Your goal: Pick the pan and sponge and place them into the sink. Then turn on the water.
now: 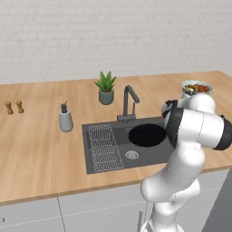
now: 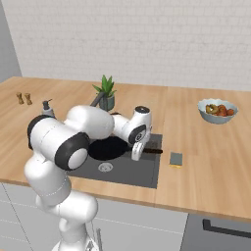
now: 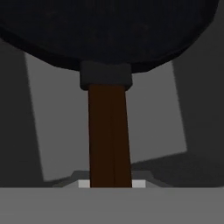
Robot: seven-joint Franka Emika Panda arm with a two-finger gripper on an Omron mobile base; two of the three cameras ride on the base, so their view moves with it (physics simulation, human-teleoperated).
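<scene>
The sink (image 1: pixel 102 156) is taking the black pan (image 1: pixel 147 135) over its right half, beside the wire rack (image 1: pixel 104 147). The gripper (image 2: pixel 138 152) is clamping the pan's brown handle (image 3: pixel 109 131) between closed jaws. The sponge (image 2: pixel 176 159) is lying on the counter, right of the basin.

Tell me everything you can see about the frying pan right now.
The pan is round and black, looks like dark matte metal, with a short dark collar joining a long, thin brown handle. It sits level over the right half of the dark grey sink, beside the wire rack. The end effector is shut on the handle, which points toward the sink's right rim. Whether the pan's base touches the sink floor cannot be told.
</scene>
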